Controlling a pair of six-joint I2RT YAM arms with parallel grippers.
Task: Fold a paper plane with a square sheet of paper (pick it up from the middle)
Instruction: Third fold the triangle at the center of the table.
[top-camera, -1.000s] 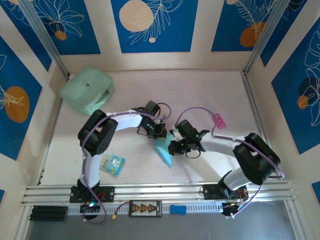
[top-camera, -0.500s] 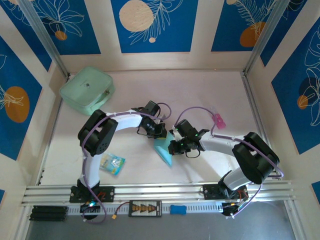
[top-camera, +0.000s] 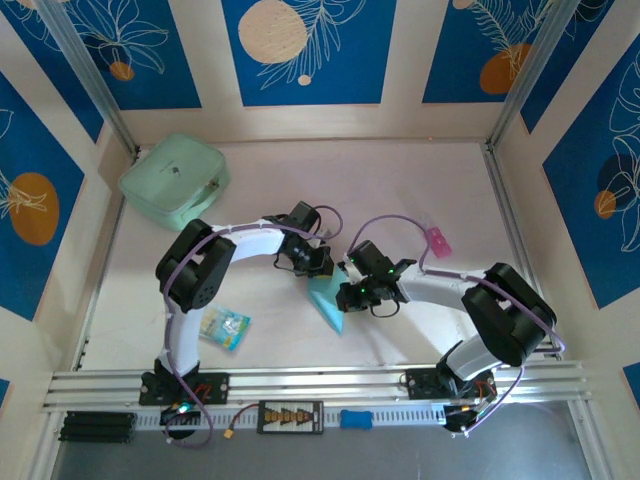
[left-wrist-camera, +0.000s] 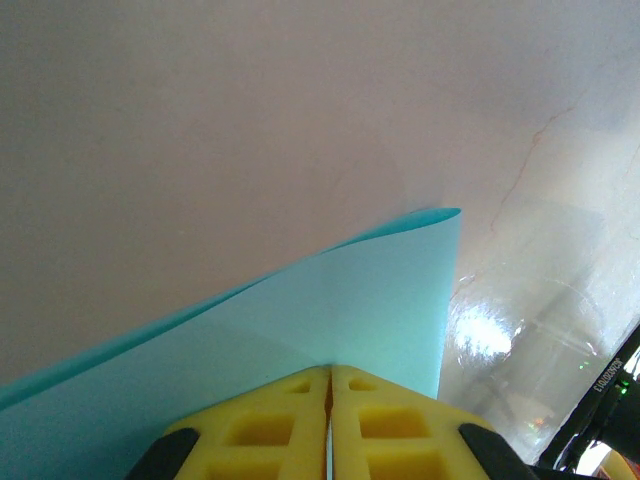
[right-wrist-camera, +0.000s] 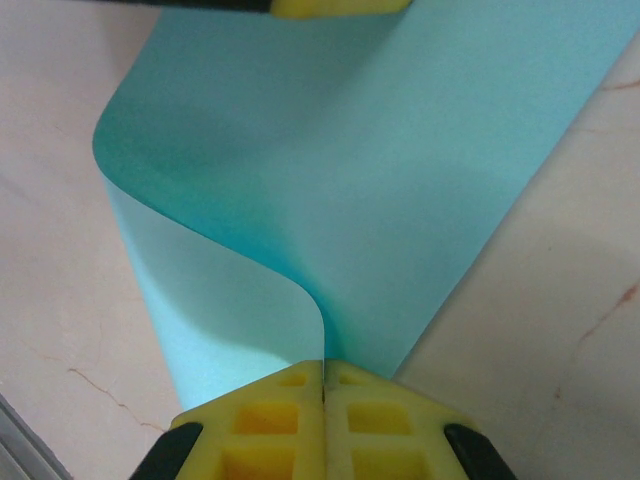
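At centre of the table (top-camera: 420, 190), btwn the two arms, the paper sheet (top-camera: 327, 306) lies part-folded, curled over on itself. Left gripper (left-wrist-camera: 329, 372) is pinched tight on one edge and right gripper (right-wrist-camera: 323, 368) on the facing edge, so the sheet spans fingers to fingers. Its visible part tapers toward the arm bases. Both arms are equally near; the bend lies approx midway, w/ the right side's flap arching over.

No legible txt; tiny white print on black part (left-wrist-camera: 606, 396) unreadable
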